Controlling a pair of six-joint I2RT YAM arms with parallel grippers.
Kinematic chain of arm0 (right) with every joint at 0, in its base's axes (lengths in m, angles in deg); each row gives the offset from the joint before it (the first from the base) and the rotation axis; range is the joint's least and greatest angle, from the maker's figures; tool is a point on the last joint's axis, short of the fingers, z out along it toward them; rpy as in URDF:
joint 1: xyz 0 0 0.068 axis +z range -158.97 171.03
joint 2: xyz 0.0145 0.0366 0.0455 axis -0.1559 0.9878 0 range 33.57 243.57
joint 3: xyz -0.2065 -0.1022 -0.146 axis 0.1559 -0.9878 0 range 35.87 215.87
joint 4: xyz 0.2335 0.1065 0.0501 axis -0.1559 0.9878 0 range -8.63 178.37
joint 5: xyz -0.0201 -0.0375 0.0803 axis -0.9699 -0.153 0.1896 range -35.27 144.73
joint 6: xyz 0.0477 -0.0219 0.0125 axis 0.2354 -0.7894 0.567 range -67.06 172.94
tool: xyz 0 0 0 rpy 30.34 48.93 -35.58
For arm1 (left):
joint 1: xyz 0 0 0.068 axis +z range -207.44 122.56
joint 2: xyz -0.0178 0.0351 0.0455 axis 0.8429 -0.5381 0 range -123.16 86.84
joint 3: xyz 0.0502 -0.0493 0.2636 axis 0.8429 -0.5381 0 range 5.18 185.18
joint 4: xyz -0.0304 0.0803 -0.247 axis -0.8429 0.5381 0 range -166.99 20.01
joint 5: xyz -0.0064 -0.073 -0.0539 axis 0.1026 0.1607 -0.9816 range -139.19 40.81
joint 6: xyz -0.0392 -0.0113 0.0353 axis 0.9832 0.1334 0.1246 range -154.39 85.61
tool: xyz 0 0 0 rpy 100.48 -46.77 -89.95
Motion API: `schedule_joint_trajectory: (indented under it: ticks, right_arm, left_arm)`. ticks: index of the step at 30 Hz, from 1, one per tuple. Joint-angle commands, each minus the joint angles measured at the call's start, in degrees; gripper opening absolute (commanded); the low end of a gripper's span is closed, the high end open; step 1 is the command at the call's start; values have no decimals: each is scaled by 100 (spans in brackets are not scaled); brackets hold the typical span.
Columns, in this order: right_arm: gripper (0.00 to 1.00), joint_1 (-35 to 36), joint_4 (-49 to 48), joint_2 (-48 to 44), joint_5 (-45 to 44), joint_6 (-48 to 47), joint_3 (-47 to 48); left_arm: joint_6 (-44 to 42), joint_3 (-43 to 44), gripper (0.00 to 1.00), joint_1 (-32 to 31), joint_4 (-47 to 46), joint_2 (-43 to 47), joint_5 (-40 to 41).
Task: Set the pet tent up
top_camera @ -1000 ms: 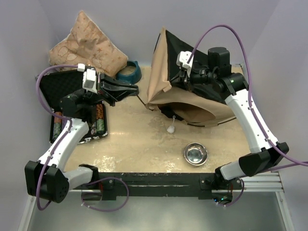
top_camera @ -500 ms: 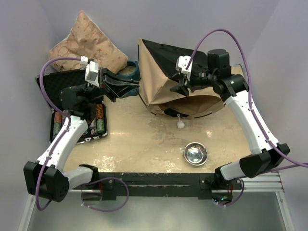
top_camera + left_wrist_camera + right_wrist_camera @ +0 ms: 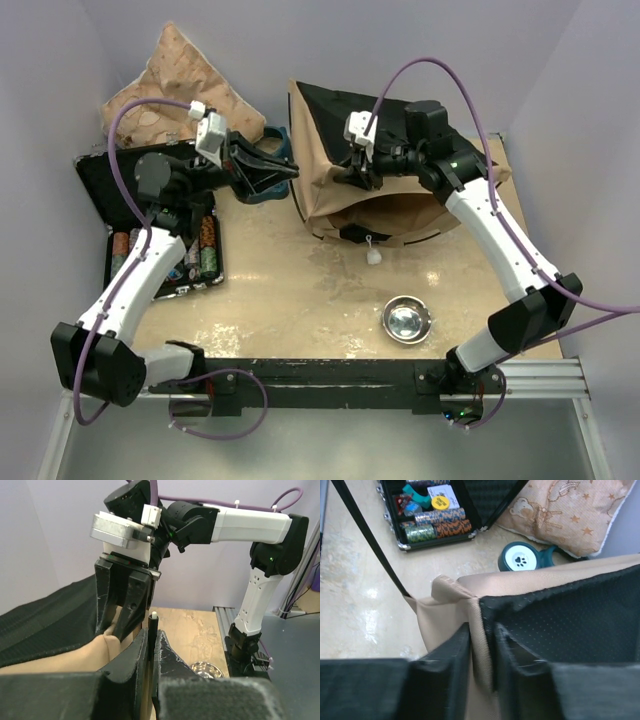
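Left pincer point(image 3: 292, 172) moved to pet tent point(image 3: 325, 178), half-hiding teal bowl point(image 3: 262, 193).

- The tent point(image 3: 325, 190) sits in the upper centre of the frame, tan front facing down-frame, black lining showing on top.
- The right gripper point(image 3: 346, 175) pinches fabric at the tent's top.
- The left gripper point(image 3: 288, 173) has its fingers drawn together at the tent's left edge.
- A white pom-pom point(image 3: 373, 257) hangs from the tent's front opening.
- A steel bowl point(image 3: 406, 319) stands lower right of centre.
- A pillow point(image 3: 170, 90) lies upper left, above an open case point(image 3: 105, 190).
- A teal bowl point(image 3: 283, 142) is partly hidden behind the left gripper.
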State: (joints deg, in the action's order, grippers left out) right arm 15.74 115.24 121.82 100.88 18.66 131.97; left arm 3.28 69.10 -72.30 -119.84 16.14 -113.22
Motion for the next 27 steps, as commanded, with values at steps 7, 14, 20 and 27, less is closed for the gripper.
schedule_joint_trajectory:
  ticks: [7,14,20,27]
  right_arm:
    - [0,87,-1057,-71,605,1695,243]
    - [0,87,-1619,-27,1036,2750,199]
    - [0,60,-1857,17,1221,3296,182]
    - [0,-19,-2094,8,1344,3718,103]
  left_arm:
    - [-1666,990,0,-273,3132,-682,-22]
    - [-2781,1465,0,-589,5047,-1156,206]
    - [-3248,1536,0,-703,5796,-1298,523]
    - [-3407,1299,0,-703,5964,-1166,611]
